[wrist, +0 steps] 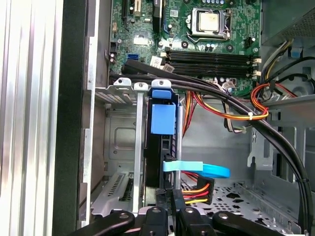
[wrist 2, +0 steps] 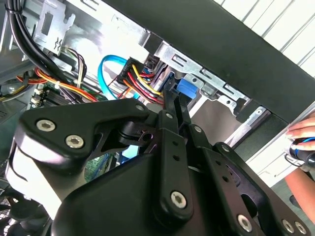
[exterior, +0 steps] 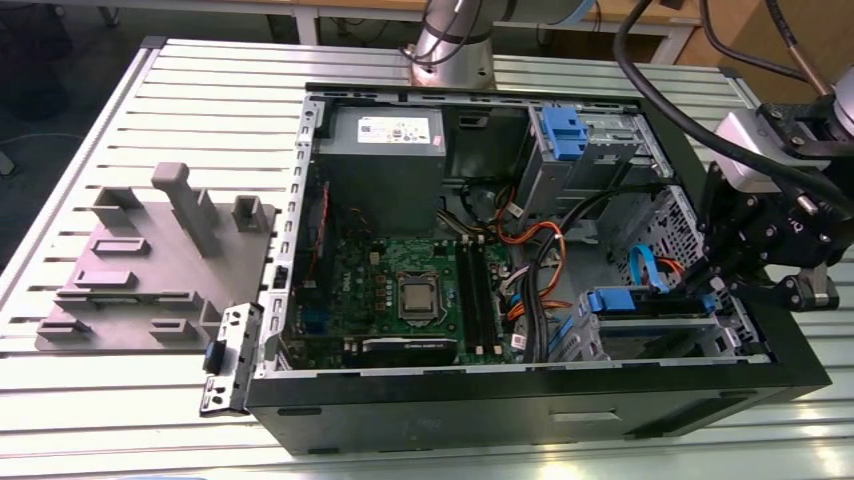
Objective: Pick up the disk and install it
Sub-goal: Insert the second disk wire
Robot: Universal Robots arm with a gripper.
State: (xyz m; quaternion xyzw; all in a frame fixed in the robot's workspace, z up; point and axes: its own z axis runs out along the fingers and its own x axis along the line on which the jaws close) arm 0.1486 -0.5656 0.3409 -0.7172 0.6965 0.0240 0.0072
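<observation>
Arm reached in from exterior view's right, tool low at open computer case edge. Fingers narrow, closed together at the end of the disk (blue front tab showing), which stood on edge in metal bay at case corner. Black cable bundle crossed just above bay; orange-yellow wires and light blue data cable crowded beside the disk. One motherboard, one power supply, second blue caddy in upper cage. Person's hand near case wall.
</observation>
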